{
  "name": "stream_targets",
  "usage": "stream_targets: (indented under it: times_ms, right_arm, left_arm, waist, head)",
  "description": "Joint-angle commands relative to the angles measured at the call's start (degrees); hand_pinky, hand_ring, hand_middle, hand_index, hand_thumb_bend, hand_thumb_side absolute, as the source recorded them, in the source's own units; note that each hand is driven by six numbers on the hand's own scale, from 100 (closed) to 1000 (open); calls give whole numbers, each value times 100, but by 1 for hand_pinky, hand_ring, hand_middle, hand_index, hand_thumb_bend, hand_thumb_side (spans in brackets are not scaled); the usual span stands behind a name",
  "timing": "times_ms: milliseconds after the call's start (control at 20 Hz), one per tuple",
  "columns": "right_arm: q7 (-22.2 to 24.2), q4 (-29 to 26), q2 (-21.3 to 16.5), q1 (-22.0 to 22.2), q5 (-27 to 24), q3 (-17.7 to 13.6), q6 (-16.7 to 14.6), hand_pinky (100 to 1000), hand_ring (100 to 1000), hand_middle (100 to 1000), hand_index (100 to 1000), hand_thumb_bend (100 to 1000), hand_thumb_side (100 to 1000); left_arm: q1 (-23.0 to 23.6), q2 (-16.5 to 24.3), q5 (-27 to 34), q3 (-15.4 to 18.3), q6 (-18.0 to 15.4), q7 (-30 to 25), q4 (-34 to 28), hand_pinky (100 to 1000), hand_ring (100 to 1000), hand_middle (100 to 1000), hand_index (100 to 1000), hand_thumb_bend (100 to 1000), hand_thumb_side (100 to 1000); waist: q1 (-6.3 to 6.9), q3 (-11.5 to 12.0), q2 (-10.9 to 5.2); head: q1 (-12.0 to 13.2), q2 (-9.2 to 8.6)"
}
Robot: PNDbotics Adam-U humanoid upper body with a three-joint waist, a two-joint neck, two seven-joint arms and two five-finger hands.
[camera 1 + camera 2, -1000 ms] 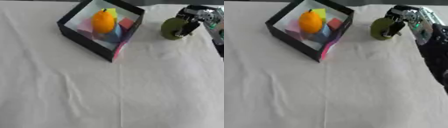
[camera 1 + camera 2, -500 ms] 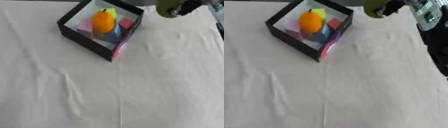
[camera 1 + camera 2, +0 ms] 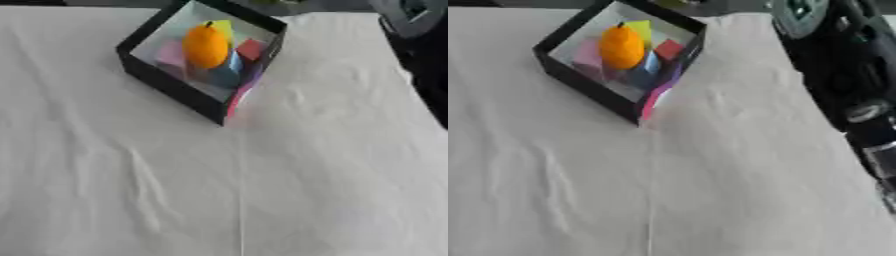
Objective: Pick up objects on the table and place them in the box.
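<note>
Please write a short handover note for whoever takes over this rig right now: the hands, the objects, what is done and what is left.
Right hand: out of view; only the right arm shows, running along the right edge toward the top.
Left hand: not in view.
Box: black, at the far left-centre of the white cloth, sitting askew.
In the box: an orange fruit on top, with yellow, red, pink and blue pieces around it.
Done: those items are in the box.
Left: no loose object shows on the cloth. A greenish shape at the top edge above the box cannot be made out; check it.
</note>
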Motion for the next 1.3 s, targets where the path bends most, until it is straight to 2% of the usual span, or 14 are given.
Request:
stream_targets:
  times_ms: [50, 200, 350, 400, 450, 500, 600, 850, 1100, 1300]
  right_arm:
    - [-273, 485, 536, -85, 409, -11, 17, 791, 658, 501, 640, 322, 100]
    - [-518, 996, 870, 6, 735, 6, -137, 791, 669, 522, 660, 329, 100]
    - [-588, 1321, 1037, 57, 1038, 34, -271, 794, 695, 557, 693, 331, 100]
    - [-586, 1382, 1066, 70, 1118, 42, -307, 800, 727, 611, 737, 369, 100]
    - [-574, 1417, 1088, 84, 1166, 42, -339, 806, 762, 693, 802, 453, 112]
    - [-577, 1420, 1097, 93, 1178, 29, -364, 820, 802, 794, 890, 578, 260]
    - [-700, 1328, 1071, 89, 1125, -37, -315, 840, 839, 847, 930, 656, 267]
    - [-1089, 868, 834, 13, 691, -217, 60, 845, 852, 868, 955, 686, 207]
    - [-1189, 274, 437, 31, 108, -302, 279, 837, 845, 864, 951, 611, 223]
    - [-1444, -406, 22, 228, -641, -453, 529, 822, 828, 831, 917, 550, 204]
  left_arm:
    - [-148, 90, 56, 9, -76, -19, -98, 573, 738, 739, 801, 396, 693]
    - [-178, 82, 76, 4, -103, -25, -98, 573, 737, 738, 800, 396, 693]
    - [-181, 64, 91, 1, -96, -20, -98, 572, 737, 738, 800, 396, 694]
    - [-185, 60, 94, -2, -91, -21, -98, 572, 737, 738, 800, 396, 694]
    - [-189, 58, 95, -4, -88, -23, -98, 572, 737, 738, 800, 396, 693]
    - [-190, 59, 93, -5, -85, -25, -98, 572, 737, 738, 800, 396, 694]
    - [-177, 66, 86, 1, -80, -20, -98, 571, 737, 738, 800, 395, 694]
    - [-131, 87, 75, 11, -60, -8, -98, 571, 737, 738, 800, 396, 693]
    - [-92, 114, 60, 24, -50, 1, -98, 570, 737, 738, 800, 397, 693]
    - [-52, 131, 38, 42, -51, 24, -98, 569, 737, 738, 799, 397, 693]
  waist:
    - [55, 91, -183]
    - [65, 144, -178]
    - [63, 156, -173]
    - [63, 154, -172]
    - [62, 150, -171]
    - [63, 145, -171]
    - [64, 130, -175]
    - [59, 82, -206]
    - [60, 9, -238]
    - [56, -61, -252]
  head:
    - [-129, 17]
    - [-169, -2]
    - [-172, -14]
    - [-163, -19]
    - [-152, -18]
    - [-140, -15]
    - [-101, -13]
    - [-8, 6]
    - [87, 7]
    - [181, 31]
